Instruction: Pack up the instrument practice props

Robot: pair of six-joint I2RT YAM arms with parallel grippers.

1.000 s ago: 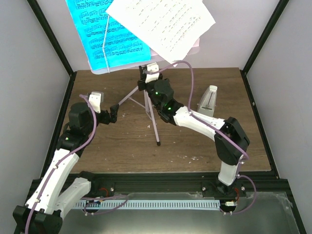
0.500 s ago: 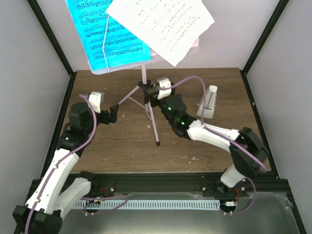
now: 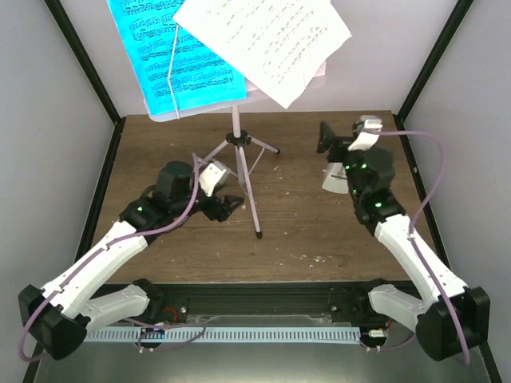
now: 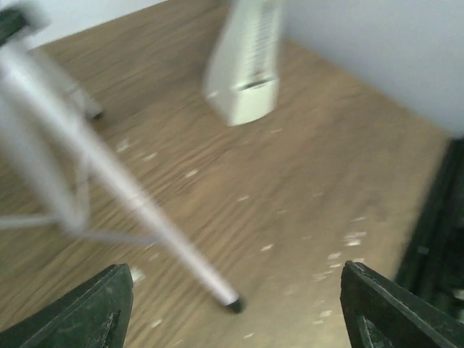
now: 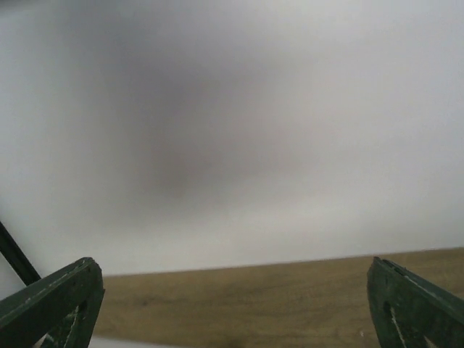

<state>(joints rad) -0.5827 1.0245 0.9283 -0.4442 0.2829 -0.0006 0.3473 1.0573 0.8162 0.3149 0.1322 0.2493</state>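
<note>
The stand is upright at the back middle of the desk, with its three legs splayed and its front foot reaching toward the centre. The teal booklet and a white sheet rest on its top, the sheet lapping over the booklet's right side.

The left claw sits well above the desk, just left of the front leg, its jaws spread wide and holding nothing. Its blurred wrist view shows that leg's foot on the wood ahead.

The right claw is at the back right, above the metronome, which stands on the desk partly hidden under that arm. Its jaws are fully apart and empty, and it faces a white wall.

Bare wood lies open from the front foot to the near rail, and between stand and metronome. The surface is brown grain with pale flecks. White walls close the sides and back, with black posts in the back corners.
</note>
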